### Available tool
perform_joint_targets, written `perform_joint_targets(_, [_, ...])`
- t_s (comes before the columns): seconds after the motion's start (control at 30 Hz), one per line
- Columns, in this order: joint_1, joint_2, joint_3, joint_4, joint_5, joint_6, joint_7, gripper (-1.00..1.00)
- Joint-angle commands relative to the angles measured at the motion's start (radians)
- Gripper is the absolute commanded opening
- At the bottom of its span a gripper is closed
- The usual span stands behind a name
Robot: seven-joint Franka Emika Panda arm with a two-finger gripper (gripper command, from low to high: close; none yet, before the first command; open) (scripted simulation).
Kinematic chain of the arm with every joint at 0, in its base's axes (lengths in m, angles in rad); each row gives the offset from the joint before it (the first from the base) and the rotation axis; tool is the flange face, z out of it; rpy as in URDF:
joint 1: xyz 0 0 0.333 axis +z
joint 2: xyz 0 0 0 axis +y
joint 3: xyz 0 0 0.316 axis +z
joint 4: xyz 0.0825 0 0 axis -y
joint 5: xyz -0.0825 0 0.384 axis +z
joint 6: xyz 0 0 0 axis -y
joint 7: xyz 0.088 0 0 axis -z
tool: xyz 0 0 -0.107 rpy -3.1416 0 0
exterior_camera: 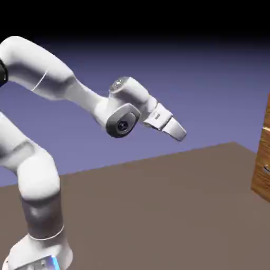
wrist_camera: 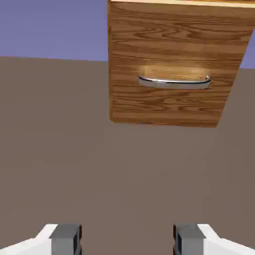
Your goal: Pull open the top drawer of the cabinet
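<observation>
Cabinet [wrist_camera: 169, 55] located at the exterior view's right edge, cut off by the frame, well apart from the jaws. The jaws hang above the counter [exterior_camera: 137, 211], pointing obliquely down and toward the exterior view's right, with a gap of open air between them and the wood. In the hand view the cabinet front lies beyond the fingertips [wrist_camera: 65, 240], in the upper part of the picture and toward its right.

The top drawer [exterior_camera: 268, 113] appears only as a narrow slice at the exterior view's right edge, above a pale seam [wrist_camera: 184, 3]. In the hand view, a thin strip of wood shows above that seam; whether this belongs to the top drawer cannot be told. How far the drawer is shut cannot be told from so little of its face.

Finish noted: orange-brown wood with darker, wavy grain. The lower panel [wrist_camera: 169, 107], below the seam, carries a curved, shiny grey handle [wrist_camera: 174, 83] set crosswise, with a warm glow on the wood just above it.

Jaws observed standing wide open, the dark grey fingertips well apart at the bottom of the hand view. They hold nothing and touch neither the cabinet nor the counter.
</observation>
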Motion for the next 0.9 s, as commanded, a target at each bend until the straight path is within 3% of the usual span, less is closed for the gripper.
perform_joint_targets(0.0, [0.001, 0.021, -0.004, 0.030, 0.044, -0.001, -0.014, 0.00])
perform_joint_targets(0.87, [0.027, 0.566, -0.095, 0.808, 1.174, -0.030, -0.379, 0.00])
